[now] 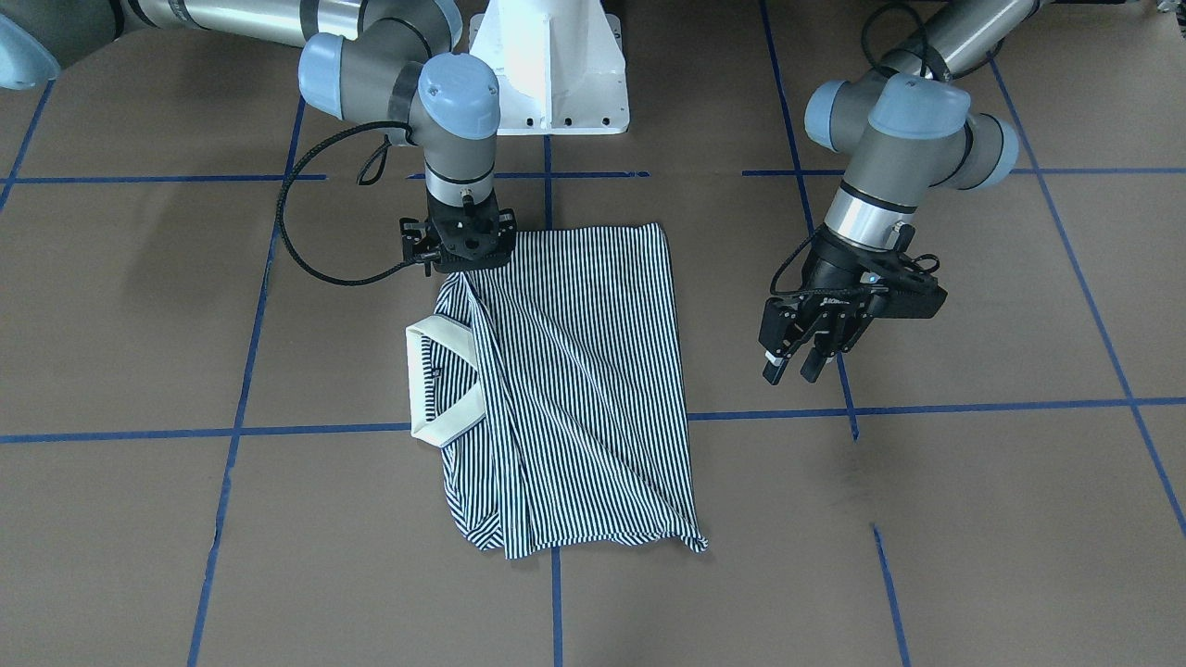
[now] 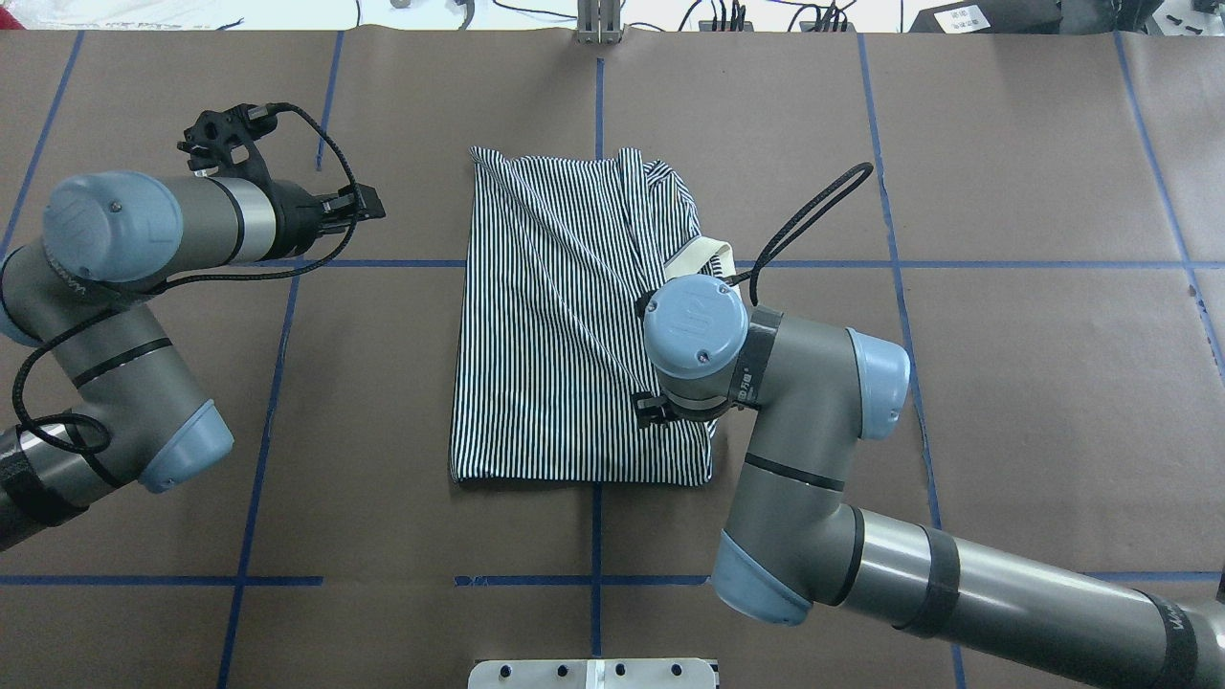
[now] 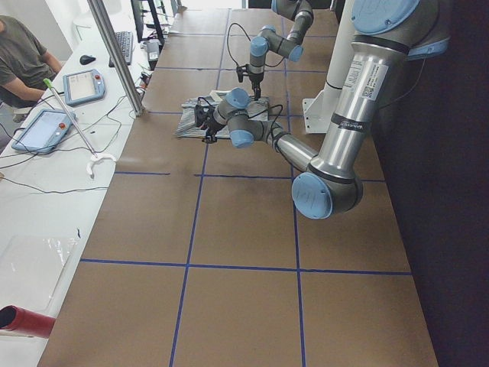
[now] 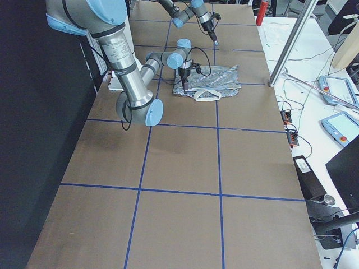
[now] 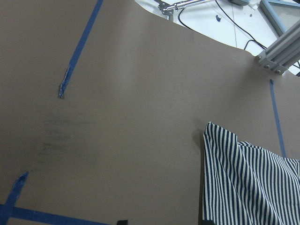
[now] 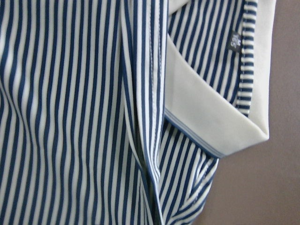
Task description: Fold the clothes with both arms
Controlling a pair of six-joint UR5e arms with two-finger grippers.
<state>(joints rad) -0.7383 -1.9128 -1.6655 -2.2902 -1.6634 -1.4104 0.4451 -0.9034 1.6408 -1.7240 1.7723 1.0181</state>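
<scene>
Polo shirt [image 1: 574, 371] part-folded, one hand on its edge, the other clear of it

The right hand [image 1: 460, 243] sits low on the edge nearest the robot; I can't tell if it's clenched. The left hand [image 1: 792, 369] hangs released beside the cloth. The shirt lies mid-table [image 1: 973, 519], hem folded up, collar [image 1: 445, 384] poking out; I'd say folding in the sides is left.

Item count: one striped polo shirt [image 1: 574, 371]; two robot arms (left arm [image 1: 913, 139], right arm [image 1: 445, 102]); two tools (left tool [image 1: 792, 371], right tool [image 1: 466, 262]); one white pedestal base [image 1: 548, 65]; one counter [image 1: 973, 519]; one person [image 3: 19, 53].
</scene>
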